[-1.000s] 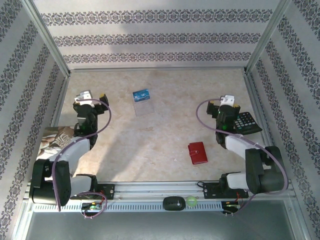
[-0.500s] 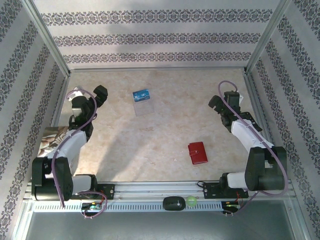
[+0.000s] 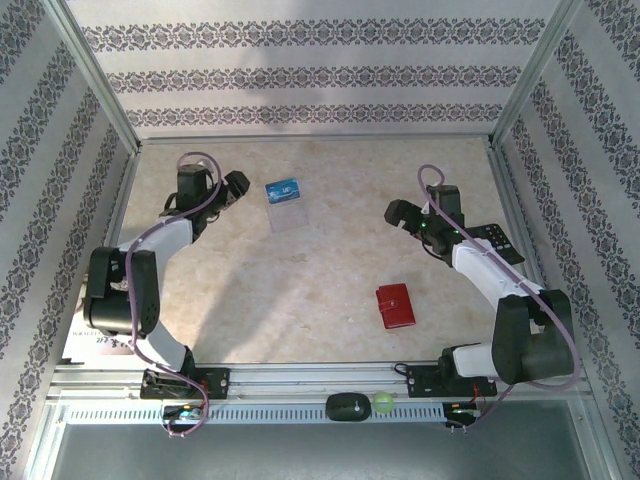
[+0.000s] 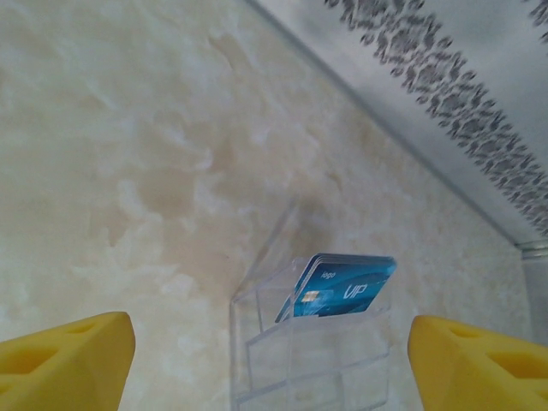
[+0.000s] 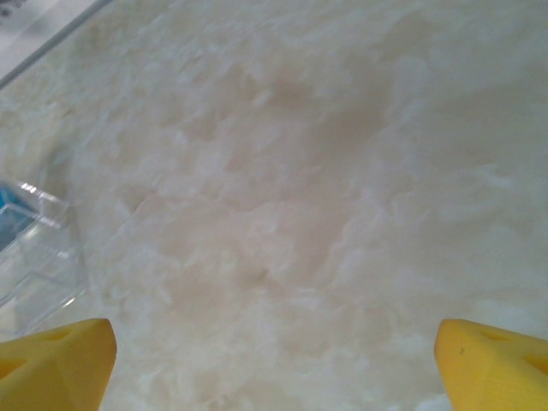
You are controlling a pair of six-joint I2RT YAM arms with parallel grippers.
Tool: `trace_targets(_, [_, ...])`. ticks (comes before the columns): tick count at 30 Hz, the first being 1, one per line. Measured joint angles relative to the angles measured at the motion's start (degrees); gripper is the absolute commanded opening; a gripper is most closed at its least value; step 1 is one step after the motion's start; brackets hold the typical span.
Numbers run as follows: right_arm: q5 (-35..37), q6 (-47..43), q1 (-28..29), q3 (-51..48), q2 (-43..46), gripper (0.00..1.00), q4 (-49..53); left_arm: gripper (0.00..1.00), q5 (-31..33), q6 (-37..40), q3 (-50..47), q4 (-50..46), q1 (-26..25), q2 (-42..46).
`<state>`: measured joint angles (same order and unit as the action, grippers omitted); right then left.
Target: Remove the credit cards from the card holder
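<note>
Set on the far half of the marbled table point(image 3: 330, 270), left of centre: a clear plastic card holder point(image 3: 287, 214) with stepped tiers, a stack of blue credit cards point(image 3: 284, 189) printed "VIP" lodged at its far end. Long axis running near to far, the cards' long edges lying left to right, slightly skewed. Flanked by the left gripper point(image 3: 238, 187) just to its left and the right gripper point(image 3: 394, 212) well off to its right, yellow fingers spread wide and gripping nothing, both swung inward from the table's sides since a second ago, with holder and red wallet point(image 3: 395, 306) at near right unmoved.
</note>
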<state>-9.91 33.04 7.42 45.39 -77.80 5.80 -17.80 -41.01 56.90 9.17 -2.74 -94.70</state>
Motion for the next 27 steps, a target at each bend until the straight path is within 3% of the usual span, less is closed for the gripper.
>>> trace_targets(15, [-3.06,0.04,0.74,0.70,-4.55,0.93,-0.07,0.58,7.52,5.11,16.70,-13.60,-4.50,-12.83])
trace_targets(24, [-3.08,0.00,0.74,1.03,-4.52,0.92,0.00,0.56,9.53,5.46,27.82,-17.68,-5.33,-23.17])
trace_targets(27, [-3.06,-0.07,0.74,1.09,-4.50,0.92,0.17,0.48,9.77,5.84,32.13,-19.17,-5.53,-26.25])
